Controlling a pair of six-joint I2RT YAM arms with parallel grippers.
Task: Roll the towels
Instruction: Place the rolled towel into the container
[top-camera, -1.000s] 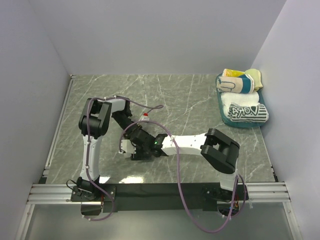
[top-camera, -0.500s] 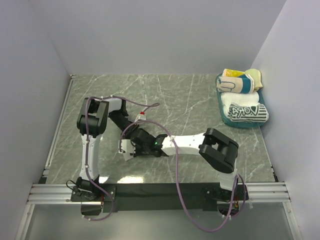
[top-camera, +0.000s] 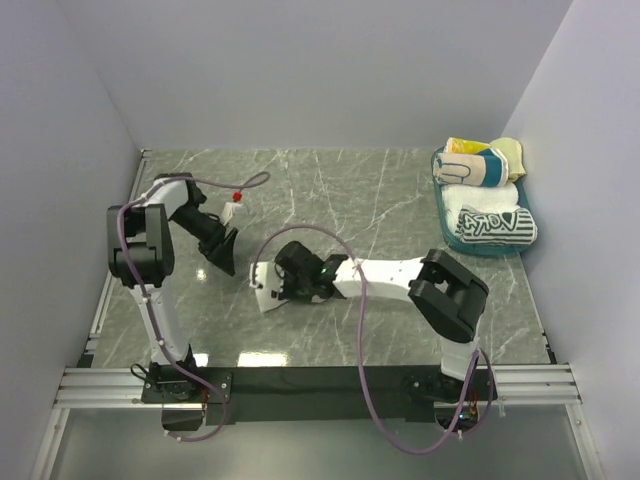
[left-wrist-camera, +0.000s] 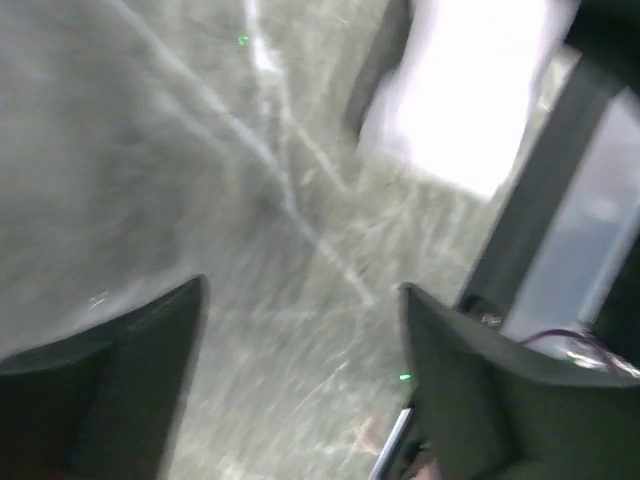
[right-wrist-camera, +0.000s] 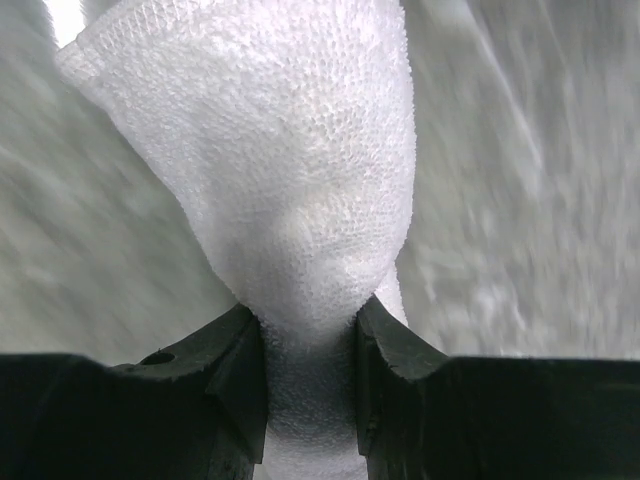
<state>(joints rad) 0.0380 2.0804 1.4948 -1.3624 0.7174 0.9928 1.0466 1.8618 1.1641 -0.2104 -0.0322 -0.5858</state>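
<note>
A plain white towel (top-camera: 267, 291), bunched into a small roll, is near the middle of the marble table (top-camera: 380, 200). My right gripper (top-camera: 282, 286) is shut on it. In the right wrist view the towel (right-wrist-camera: 290, 170) bulges out above the right gripper (right-wrist-camera: 310, 340), pinched narrow between the two black fingers (right-wrist-camera: 235, 370). My left gripper (top-camera: 224, 258) hangs open over bare table to the left of the towel, apart from it. The left wrist view is blurred, with the left gripper (left-wrist-camera: 300, 380) wide open and only marble between its fingers (left-wrist-camera: 130, 390).
A teal tray (top-camera: 443, 215) at the back right holds rolled towels: a yellow-teal-white striped one (top-camera: 478, 166) and a white one with dark print (top-camera: 490, 223). Grey walls close in the table on three sides. A metal rail (top-camera: 320, 382) runs along the near edge.
The left gripper opened, let go of the white towel and swung away to the left. The right gripper closed on the towel and holds it alone.
</note>
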